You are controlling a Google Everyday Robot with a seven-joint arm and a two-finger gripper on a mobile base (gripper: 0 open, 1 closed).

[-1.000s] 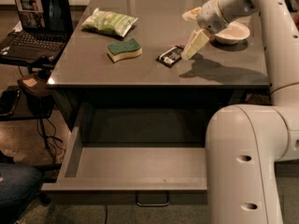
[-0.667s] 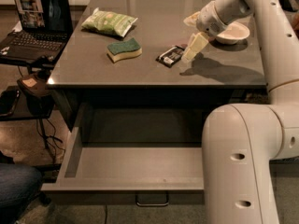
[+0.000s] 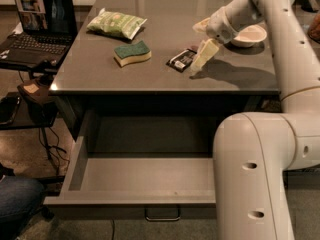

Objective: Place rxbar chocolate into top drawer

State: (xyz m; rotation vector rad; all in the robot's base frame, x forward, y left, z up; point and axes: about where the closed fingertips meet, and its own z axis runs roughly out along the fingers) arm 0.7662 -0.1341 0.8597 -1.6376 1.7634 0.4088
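On the table we see the rxbar chocolate lying flat, the gripper just beside its right end; apart or together, we can't tell. The top drawer stands open below.

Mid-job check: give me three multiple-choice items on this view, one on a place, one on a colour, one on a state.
1. Where is the rxbar chocolate?
A) on the floor
B) on the tabletop, beside the gripper
C) lifted in the air

2. What colour is the top of the sponge?
A) green
B) red
C) white

3. The top drawer is:
A) shut
B) pulled open, nothing seen inside
C) open and packed full

Answers:
1 B: the bar lies flat on the table, just left of the gripper, which is low over the tabletop.
2 A: a green layer sits over a yellow one.
3 B: its bare grey floor shows.
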